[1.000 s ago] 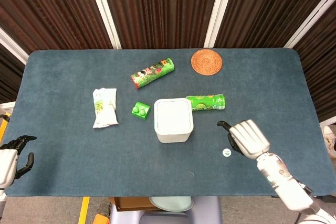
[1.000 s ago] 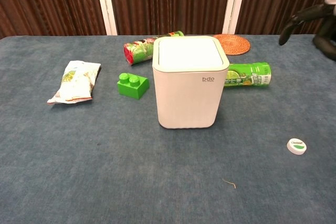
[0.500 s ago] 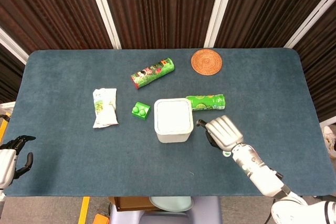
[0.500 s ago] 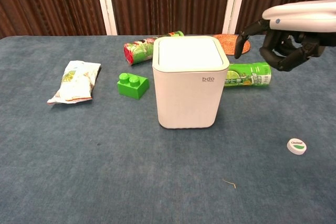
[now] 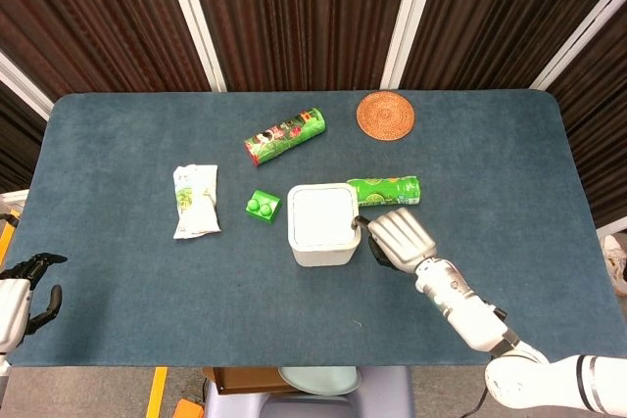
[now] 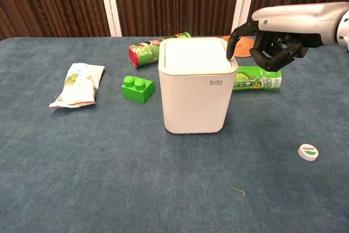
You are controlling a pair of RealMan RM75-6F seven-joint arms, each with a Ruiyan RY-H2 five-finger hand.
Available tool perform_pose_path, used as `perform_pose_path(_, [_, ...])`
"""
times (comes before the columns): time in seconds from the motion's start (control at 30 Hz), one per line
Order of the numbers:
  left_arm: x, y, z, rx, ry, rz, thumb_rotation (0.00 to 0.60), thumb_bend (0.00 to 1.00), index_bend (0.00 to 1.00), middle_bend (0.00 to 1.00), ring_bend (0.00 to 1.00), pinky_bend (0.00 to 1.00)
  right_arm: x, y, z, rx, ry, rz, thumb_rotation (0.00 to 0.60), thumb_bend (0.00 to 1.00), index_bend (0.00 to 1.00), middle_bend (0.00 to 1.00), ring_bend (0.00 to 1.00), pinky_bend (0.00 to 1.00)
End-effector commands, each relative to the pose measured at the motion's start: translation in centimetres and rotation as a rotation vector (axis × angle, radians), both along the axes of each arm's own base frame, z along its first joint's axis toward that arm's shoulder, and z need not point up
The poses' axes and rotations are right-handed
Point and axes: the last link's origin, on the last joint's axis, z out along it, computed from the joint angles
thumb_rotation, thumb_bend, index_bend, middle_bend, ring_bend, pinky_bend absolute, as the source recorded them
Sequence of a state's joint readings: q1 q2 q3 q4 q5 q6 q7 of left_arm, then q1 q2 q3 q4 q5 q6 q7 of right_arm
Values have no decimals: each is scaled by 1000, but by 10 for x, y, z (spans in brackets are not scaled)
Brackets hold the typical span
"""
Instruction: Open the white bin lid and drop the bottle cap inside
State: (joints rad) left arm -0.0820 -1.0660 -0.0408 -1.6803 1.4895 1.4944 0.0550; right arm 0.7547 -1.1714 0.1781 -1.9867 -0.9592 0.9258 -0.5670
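Observation:
The white bin (image 5: 321, 225) (image 6: 197, 85) stands upright mid-table with its lid (image 6: 195, 55) closed. My right hand (image 5: 400, 237) (image 6: 270, 47) hovers at the bin's right side, one finger stretched out and touching the lid's right rim, the other fingers curled in and holding nothing. The white bottle cap (image 6: 308, 152) lies on the cloth to the right of the bin, nearer the front; in the head view my right forearm hides it. My left hand (image 5: 24, 291) hangs off the table's front left corner, fingers apart and empty.
A green can (image 5: 384, 191) (image 6: 256, 77) lies just behind my right hand. A green block (image 5: 263, 206) (image 6: 137, 89) sits left of the bin, a snack packet (image 5: 195, 201) further left. Toward the back lie a red-green can (image 5: 284, 135) and a woven coaster (image 5: 385, 115).
My right hand has swung left from near the bottle cap to the bin, and its outstretched finger now touches the lid's right rim. The left hand, bin and cap have stayed put.

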Motion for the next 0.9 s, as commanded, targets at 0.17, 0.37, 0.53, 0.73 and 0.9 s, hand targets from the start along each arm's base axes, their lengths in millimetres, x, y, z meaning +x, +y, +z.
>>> perform_pose_path(0.17, [1,0,-1,-4,0,-1,600,546,312,286,357,472,-1,0,-3,9,0,-1,600,808,435,917,899,776])
perform_pose_path(0.37, [0,0,-1,-4,1,0,600,546,314,287,357,472,0,-1,-6,24,-14,4,600,809,437,917,899,776])
perform_pose_path(0.53, [0,0,0,-1,0,1,600,547,317,287,357,472,-2,-1,-7,25,-12,2,600,808,437,917,899,776])
perform_pose_path(0.73, [0,0,-1,-3,2,-1,600,546,318,287,357,472,-9,-3,-8,28,-1,-15,600,808,437,917,899,776])
perform_pose_path(0.9, [0,0,-1,-6,4,1,600,546,320,287,357,472,-13,-6,-11,34,-2,-29,600,808,436,917,899,776])
